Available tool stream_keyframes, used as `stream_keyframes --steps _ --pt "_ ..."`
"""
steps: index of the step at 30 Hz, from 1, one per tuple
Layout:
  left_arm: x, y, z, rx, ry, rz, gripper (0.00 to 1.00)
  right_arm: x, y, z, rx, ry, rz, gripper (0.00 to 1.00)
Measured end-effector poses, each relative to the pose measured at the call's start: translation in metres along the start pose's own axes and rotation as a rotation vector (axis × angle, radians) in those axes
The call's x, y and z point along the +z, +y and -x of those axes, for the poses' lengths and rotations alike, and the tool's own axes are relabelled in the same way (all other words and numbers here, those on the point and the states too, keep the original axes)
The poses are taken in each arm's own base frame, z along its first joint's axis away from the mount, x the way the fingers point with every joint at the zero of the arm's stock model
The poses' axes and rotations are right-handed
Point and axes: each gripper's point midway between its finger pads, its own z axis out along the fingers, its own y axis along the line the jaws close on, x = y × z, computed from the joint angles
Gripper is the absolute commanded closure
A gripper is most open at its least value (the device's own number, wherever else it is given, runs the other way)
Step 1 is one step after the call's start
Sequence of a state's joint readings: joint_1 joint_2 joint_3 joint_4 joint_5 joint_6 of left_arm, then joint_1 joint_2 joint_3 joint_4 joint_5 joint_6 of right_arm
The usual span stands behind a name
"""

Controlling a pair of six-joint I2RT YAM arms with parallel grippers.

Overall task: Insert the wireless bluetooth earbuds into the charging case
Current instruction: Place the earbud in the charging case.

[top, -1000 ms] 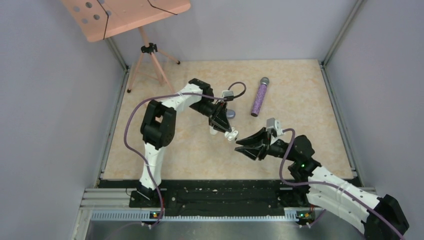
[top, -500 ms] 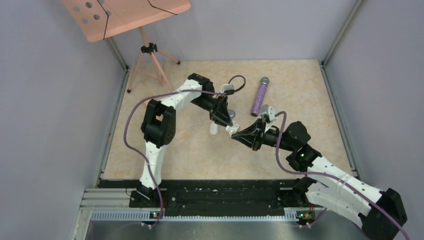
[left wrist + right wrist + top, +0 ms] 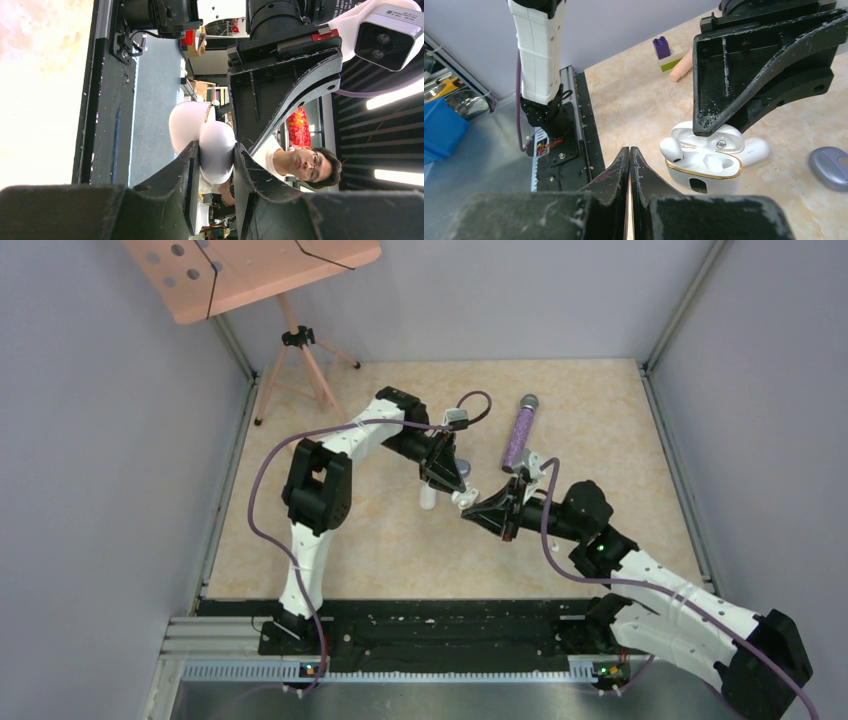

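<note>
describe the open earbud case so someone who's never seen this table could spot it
On the marble-look table, find the left arm's tool near the middle: it pinches the lid of a white charging case. That case stands open, gold-rimmed, with one white earbud seated inside, unlike the closed white case beside it and the lilac case nearby.

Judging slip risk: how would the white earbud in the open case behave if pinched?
The earbud looks glossy and rounded, so it is probably slippery when pinched. It is tiny beside the case, so it is likely very light and easily flicked away.
</note>
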State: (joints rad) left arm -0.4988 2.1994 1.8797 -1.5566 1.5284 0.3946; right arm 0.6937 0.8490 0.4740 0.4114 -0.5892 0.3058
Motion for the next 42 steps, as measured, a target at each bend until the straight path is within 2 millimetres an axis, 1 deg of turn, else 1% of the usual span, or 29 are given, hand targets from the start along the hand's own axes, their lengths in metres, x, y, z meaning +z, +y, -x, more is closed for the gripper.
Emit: stream_keyframes --steps 7,11,18,27,34,42 --pt "0.000 0.000 0.000 0.000 0.000 0.000 1.00 0.001 -0.007 0.003 -0.016 -0.015 -0.036 1.00" --pt "0.000 0.000 0.000 0.000 0.000 0.000 1.00 0.002 -0.011 0.000 -0.014 -0.008 -0.051 1.00" --pt "0.000 0.000 0.000 0.000 0.000 0.000 1.00 0.002 -0.016 0.001 -0.020 -0.014 -0.073 1.00" --pt "0.000 0.000 0.000 0.000 0.000 0.000 1.00 0.000 -0.021 0.002 -0.021 -0.019 -0.094 1.00" --pt "0.000 0.000 0.000 0.000 0.000 0.000 1.00 -0.003 -0.030 0.004 -0.021 -0.027 -0.122 1.00" --pt "0.000 0.000 0.000 0.000 -0.001 0.000 1.00 -0.004 -0.031 0.007 -0.024 -0.035 -0.124 1.00"
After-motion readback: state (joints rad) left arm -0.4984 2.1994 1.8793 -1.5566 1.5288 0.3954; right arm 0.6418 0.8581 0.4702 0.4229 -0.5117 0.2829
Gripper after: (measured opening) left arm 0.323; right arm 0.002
